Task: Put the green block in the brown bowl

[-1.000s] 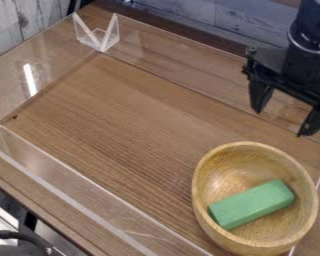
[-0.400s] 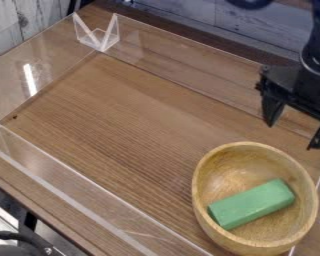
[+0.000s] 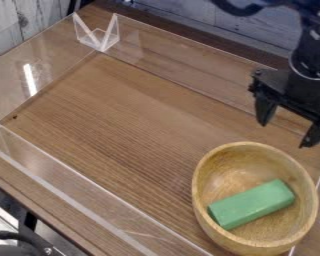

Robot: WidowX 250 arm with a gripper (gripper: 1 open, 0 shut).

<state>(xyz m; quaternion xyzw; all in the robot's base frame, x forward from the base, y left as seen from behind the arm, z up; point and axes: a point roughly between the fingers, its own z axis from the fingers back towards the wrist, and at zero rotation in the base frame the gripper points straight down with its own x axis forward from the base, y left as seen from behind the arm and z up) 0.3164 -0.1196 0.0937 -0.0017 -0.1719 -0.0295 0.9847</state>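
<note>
The green block lay in the bowl — its goal, apparently — while the gripper was beyond the rim, jaws wide and holding nothing.

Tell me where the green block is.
The green block is inside the brown bowl, at the camera view's lower right, below the open tool.
</note>
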